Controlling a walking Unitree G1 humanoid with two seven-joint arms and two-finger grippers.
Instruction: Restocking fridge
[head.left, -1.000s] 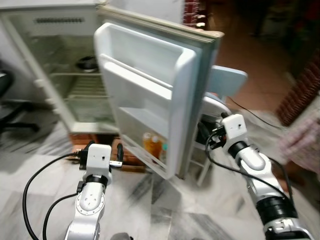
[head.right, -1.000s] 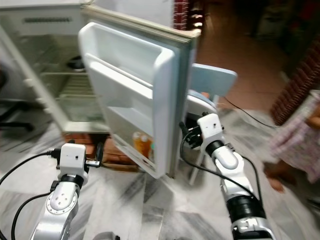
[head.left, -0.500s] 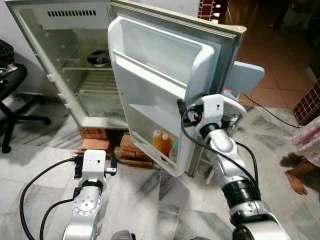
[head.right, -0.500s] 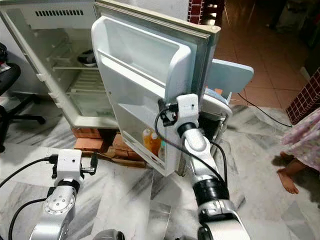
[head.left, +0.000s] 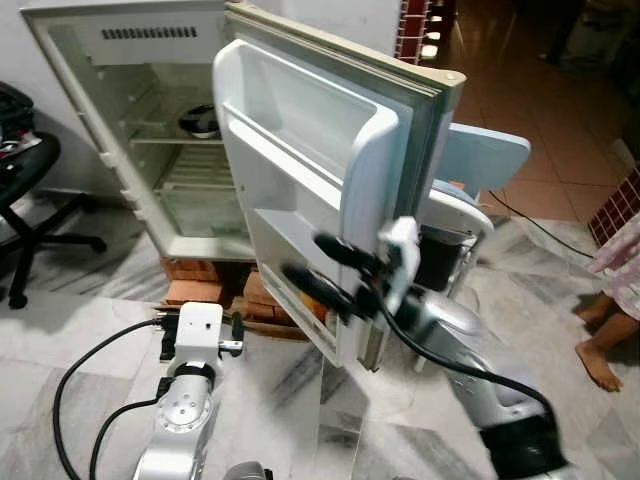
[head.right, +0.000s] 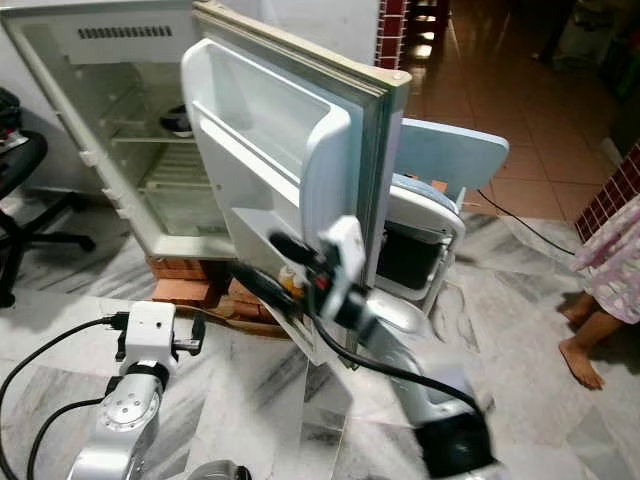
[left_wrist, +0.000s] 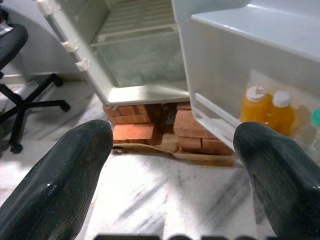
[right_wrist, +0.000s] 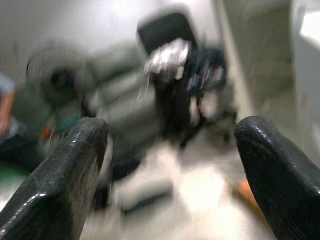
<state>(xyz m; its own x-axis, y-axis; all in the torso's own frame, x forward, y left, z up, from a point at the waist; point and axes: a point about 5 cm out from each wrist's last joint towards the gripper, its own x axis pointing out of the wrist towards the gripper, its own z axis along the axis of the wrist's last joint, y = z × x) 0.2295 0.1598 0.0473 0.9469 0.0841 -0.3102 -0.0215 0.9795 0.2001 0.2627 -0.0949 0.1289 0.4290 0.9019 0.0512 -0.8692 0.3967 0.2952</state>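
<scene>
A: Biggest thing first: the fridge (head.left: 150, 130) stands open, its cabinet well beyond both sets of jaws, propped on bricks (left_wrist: 145, 131).

B: And the door (head.left: 320, 190)?

A: Swung wide, its inner shelves facing us. The right gripper (head.left: 320, 268) is up in front of the door's lower part, fingers (head.left: 340, 252) spread apart, nothing between them. It is blurred, so I cannot tell whether a fingertip touches the door.

B: Where's the stock?

A: Two orange bottles (left_wrist: 267, 111) sit side by side in the door's bottom shelf, ahead of the left gripper (left_wrist: 170, 165) and nearer its one finger than the other. In the head view a bit of orange shows just past the right fingers.

B: The left jaws?

A: Released too, wide and empty, held low over the marble floor (head.left: 280, 390), pointing toward the bricks.

B: Anything inside the cabinet?

A: A dark bowl (head.left: 200, 121) on an upper wire shelf, far beyond both jaws.

B: Around the edges?

A: A pale blue chair (head.left: 470, 180) behind the door, past the right arm. A black office chair (head.left: 25, 190) off to the left. A person's bare foot (head.left: 600, 365) and patterned cloth out to the right of the right arm.

B: The right wrist camera?

A: Smeared; dark shapes between the fingers, nothing I can name.
</scene>
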